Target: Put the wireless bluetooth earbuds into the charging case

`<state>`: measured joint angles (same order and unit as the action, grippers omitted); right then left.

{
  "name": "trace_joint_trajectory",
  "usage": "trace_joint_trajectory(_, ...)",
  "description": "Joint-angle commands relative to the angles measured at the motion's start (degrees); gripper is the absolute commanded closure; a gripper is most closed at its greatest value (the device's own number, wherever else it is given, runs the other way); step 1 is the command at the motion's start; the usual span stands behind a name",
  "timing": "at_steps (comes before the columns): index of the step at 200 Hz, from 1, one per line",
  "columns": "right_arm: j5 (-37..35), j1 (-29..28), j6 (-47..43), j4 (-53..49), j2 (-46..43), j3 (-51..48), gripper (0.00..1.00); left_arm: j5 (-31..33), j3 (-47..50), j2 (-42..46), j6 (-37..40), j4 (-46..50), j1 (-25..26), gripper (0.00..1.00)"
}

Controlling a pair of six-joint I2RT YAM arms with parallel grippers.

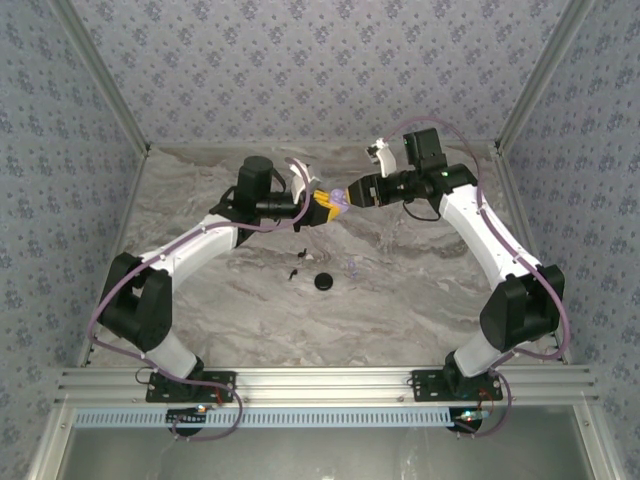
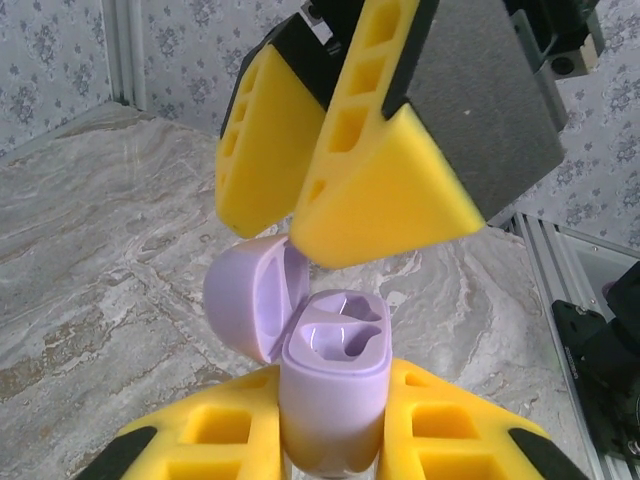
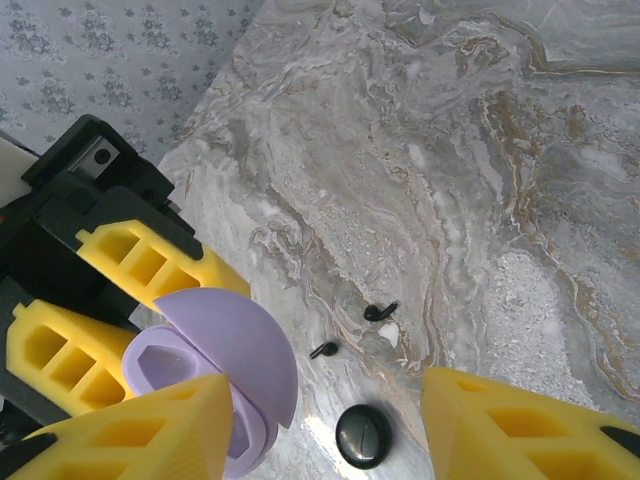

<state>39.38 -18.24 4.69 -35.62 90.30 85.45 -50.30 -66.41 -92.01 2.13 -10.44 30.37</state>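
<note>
My left gripper [image 2: 335,445] is shut on a lilac charging case [image 2: 335,390], held upright above the table. Its lid [image 2: 245,300] is hinged open, and both wells are empty. My right gripper [image 3: 325,400] is open, its yellow fingers [image 2: 385,190] hovering just above the case and lid [image 3: 240,350]; I cannot tell whether they touch. The two meet at mid-table height [image 1: 338,198]. Two black earbuds [image 3: 380,311] [image 3: 324,350] lie on the marble below. They also appear from above [image 1: 301,251] [image 1: 294,272]. A glossy black round case [image 3: 362,436] lies shut beside them.
A tiny pale piece [image 1: 352,266] lies on the marble beside one of the earbuds. Patterned walls enclose the table on three sides, with an aluminium rail [image 1: 320,382] along the near edge.
</note>
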Motion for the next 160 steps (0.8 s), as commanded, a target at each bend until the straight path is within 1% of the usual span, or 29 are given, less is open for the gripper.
trace_joint_trajectory(1,-1.14,0.23,0.76,0.11,-0.20,1.65,0.46,-1.84,-0.88,2.51,1.04,-0.73,0.30,0.80)
trace_joint_trajectory(15,-1.32,0.22,0.76,0.02,-0.35,1.67,0.46,-1.47,-0.69,2.45,0.60,-1.20,0.28,0.79)
trace_joint_trajectory(38,-1.63,0.31,0.77,0.09,-1.32,1.32,0.45,2.25,-0.18,2.29,-0.39,-1.63,0.15,0.79)
trace_joint_trajectory(64,-2.66,1.18,0.59,0.29,-2.72,-0.51,0.44,4.23,1.39,2.22,-3.00,-3.83,-0.66,0.79)
trace_joint_trajectory(89,-3.70,2.80,0.67,-0.15,-3.78,-3.49,0.44,5.19,3.82,3.15,-4.48,-5.98,-1.22,0.79)
trace_joint_trajectory(124,-7.76,3.65,-0.52,-3.30,-3.65,-7.33,0.44,5.79,7.89,5.72,-5.67,-8.57,-1.25,0.79)
trace_joint_trajectory(160,-7.60,2.73,-0.57,-3.58,-2.22,-12.11,0.47,7.01,11.45,8.62,-6.34,-8.99,-0.90,0.79)
